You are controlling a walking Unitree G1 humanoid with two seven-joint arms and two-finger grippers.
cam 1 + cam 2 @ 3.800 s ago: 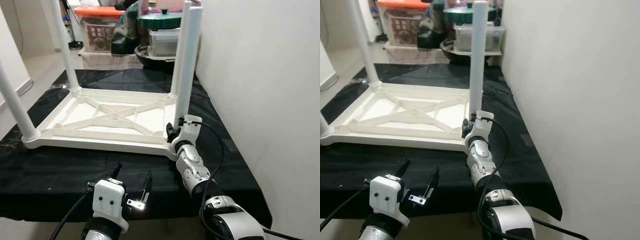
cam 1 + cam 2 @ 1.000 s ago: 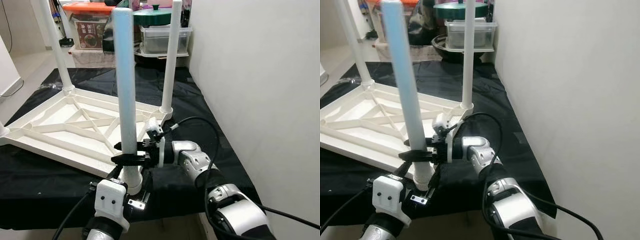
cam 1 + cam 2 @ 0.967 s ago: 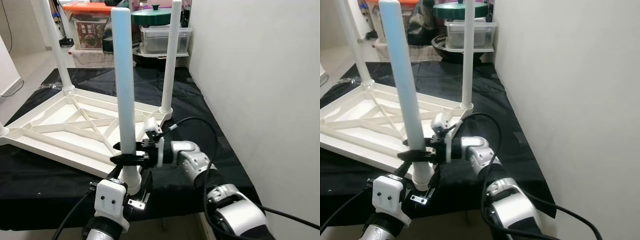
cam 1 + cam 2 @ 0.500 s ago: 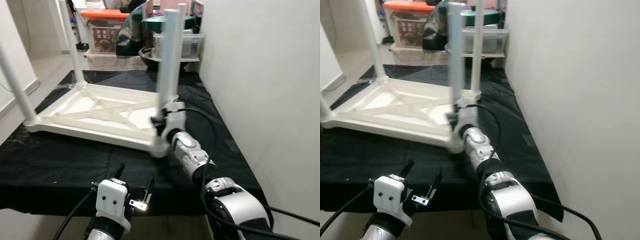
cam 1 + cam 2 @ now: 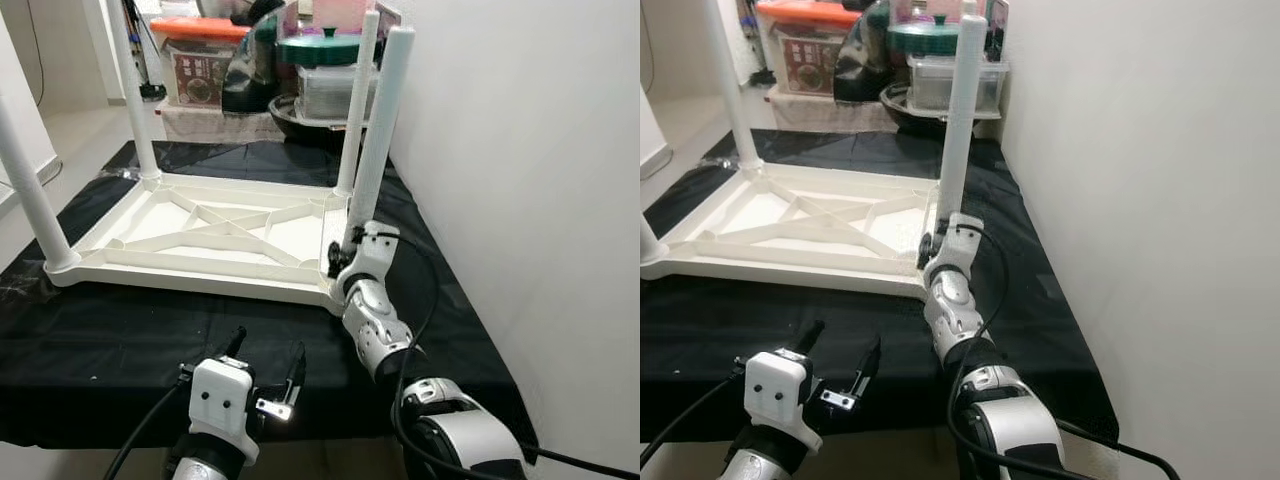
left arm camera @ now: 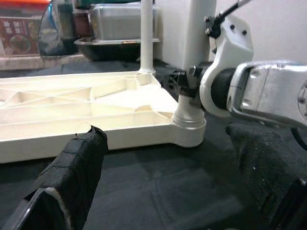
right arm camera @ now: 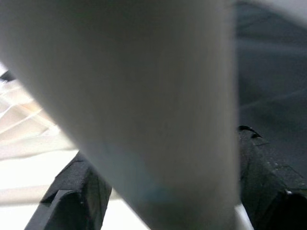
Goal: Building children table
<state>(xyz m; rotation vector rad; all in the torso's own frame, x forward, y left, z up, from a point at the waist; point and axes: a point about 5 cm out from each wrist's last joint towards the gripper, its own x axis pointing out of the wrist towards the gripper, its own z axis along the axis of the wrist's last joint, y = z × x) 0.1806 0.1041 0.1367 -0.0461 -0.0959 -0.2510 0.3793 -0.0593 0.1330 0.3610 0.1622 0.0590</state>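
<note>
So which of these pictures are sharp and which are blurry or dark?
Left and right eye views: evenly lit and sharp, no glare on the upturned white table. Left wrist view: table corner fairly crisp, the left gripper's own fingers soft at the edges. Right wrist view: the table leg sits so close that it is a dim, out-of-focus grey mass.

The upturned white table (image 5: pixel 200 235) swings back square on the black cloth after sitting skewed a second ago, its near right corner no longer pulled toward the left gripper (image 5: pixel 268 370). The table leg (image 5: pixel 376 140) the right gripper (image 5: pixel 345 252) clamps now stands upright at that near right corner, away from the left gripper's fingers rather than between them.
</note>
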